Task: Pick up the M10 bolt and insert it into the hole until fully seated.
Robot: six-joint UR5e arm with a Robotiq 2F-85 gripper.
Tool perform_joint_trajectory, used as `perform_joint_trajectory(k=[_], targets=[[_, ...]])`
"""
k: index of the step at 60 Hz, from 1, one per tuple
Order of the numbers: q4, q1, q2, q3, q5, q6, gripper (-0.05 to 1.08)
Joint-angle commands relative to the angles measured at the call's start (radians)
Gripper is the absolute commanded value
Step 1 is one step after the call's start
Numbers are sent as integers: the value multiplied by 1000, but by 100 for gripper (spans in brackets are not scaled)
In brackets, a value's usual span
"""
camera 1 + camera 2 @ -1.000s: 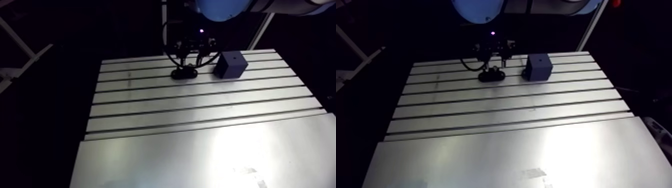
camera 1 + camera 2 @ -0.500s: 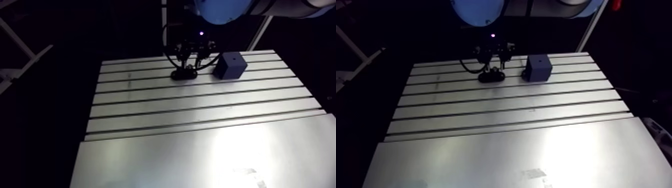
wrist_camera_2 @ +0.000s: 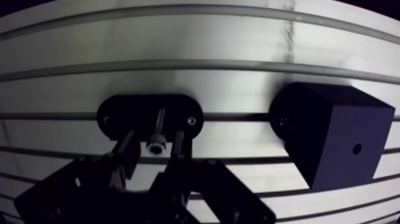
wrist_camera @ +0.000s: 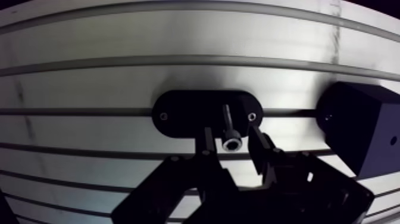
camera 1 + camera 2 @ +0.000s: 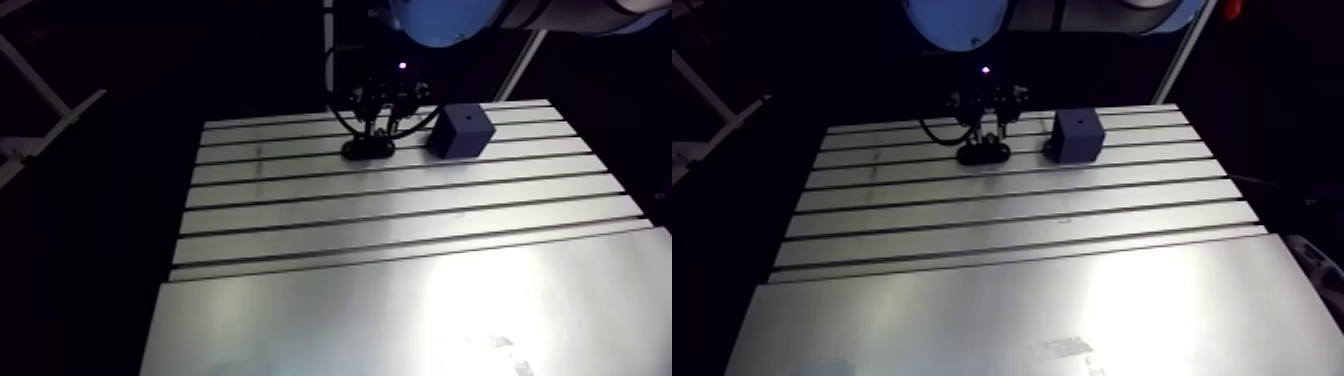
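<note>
Slotted aluminium tabletop (image 5: pixel 400 220) carries, near its far edge, a black oval holder (image 4: pixel 184 113) where we see the M10 bolt (image 4: pixel 231 142) standing; our fingers (image 4: pixel 259 143) straddle its head, spread, not touching. A dark block (image 4: pixel 363 131) sits just beside the holder.

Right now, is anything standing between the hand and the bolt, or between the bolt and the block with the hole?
Nothing visible does. The open hand straddles the bolt, which stands in a black holder. Only bare table lies between the holder and the block, and the block's hole is uncovered.
</note>
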Motion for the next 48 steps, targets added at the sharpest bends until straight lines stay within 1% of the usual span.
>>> perform_joint_trajectory(k=[1,43,48], targets=[[1,0,0,-4,4,0,63],[3,0,-3,2,6,0,69],[3,0,-3,2,6,0,72]])
